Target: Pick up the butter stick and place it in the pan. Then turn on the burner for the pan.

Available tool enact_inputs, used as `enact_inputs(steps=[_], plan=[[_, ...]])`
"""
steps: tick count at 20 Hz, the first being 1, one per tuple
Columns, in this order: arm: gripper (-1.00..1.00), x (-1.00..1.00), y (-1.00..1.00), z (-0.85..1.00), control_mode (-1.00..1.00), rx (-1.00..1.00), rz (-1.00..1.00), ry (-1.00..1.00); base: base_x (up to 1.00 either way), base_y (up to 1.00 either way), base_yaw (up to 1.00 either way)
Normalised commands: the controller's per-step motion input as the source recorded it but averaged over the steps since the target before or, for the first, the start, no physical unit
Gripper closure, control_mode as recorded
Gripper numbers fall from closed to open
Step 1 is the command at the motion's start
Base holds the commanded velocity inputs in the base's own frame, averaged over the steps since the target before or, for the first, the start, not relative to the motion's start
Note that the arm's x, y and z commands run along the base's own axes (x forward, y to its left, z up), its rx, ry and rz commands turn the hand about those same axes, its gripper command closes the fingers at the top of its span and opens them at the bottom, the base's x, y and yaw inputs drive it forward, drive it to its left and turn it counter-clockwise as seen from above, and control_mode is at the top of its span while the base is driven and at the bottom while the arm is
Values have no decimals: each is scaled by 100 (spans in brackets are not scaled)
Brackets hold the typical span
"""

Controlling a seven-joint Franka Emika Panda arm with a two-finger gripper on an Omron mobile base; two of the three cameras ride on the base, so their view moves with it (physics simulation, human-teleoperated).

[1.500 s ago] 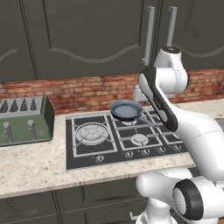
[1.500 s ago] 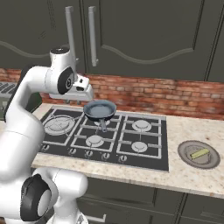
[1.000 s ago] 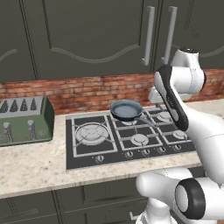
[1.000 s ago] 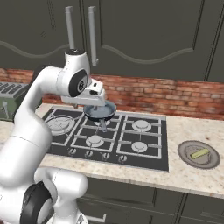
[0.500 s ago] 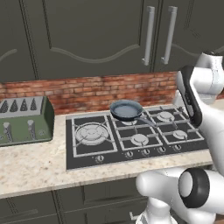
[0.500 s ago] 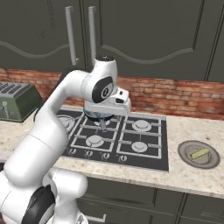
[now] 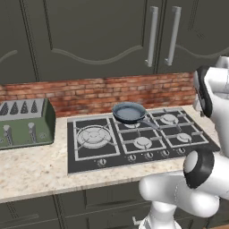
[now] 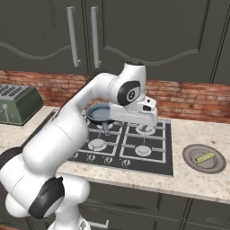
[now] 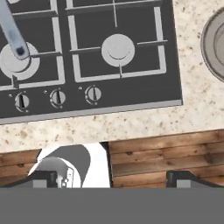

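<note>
The gripper (image 9: 111, 179) is largely cut off in the hand view: two dark finger tips (image 9: 43, 178) just clear the bottom edge, set far apart, jaws wide with nothing between them. In the right base view the white hand covers part of the hob (image 8: 161, 167) and hides the right side of the pan (image 8: 96, 112). In the hand view the round grey plate (image 9: 214, 48) is cut by the right edge, and the pan's handle (image 9: 12, 33) enters from the top left.

Count:
- one butter stick (image 8: 205, 157), lying on the plate (image 8: 191, 162) on the counter (image 8: 179, 179) right of the hob, well apart from the pan
- one pan (image 7: 129, 112) on a rear burner
- five burners in the left base view
- five knobs (image 7: 102, 162) along the hob's front edge
- one green toaster (image 7: 24, 123)
- two cabinet handles (image 7: 152, 36).
</note>
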Motion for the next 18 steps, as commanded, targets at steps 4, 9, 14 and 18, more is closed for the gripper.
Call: enact_inputs(steps=[4, 9, 14, 18], plan=[[-100, 0, -58, -12, -100, 0, -6, 18, 0, 0, 0], [-100, 0, -48, -28, -100, 0, -7, 13, 0, 0, 0], [-100, 0, -32, -38, -100, 0, -6, 6, 0, 0, 0], [-100, 0, -22, -26, -100, 0, -7, 7, 0, 0, 0]])
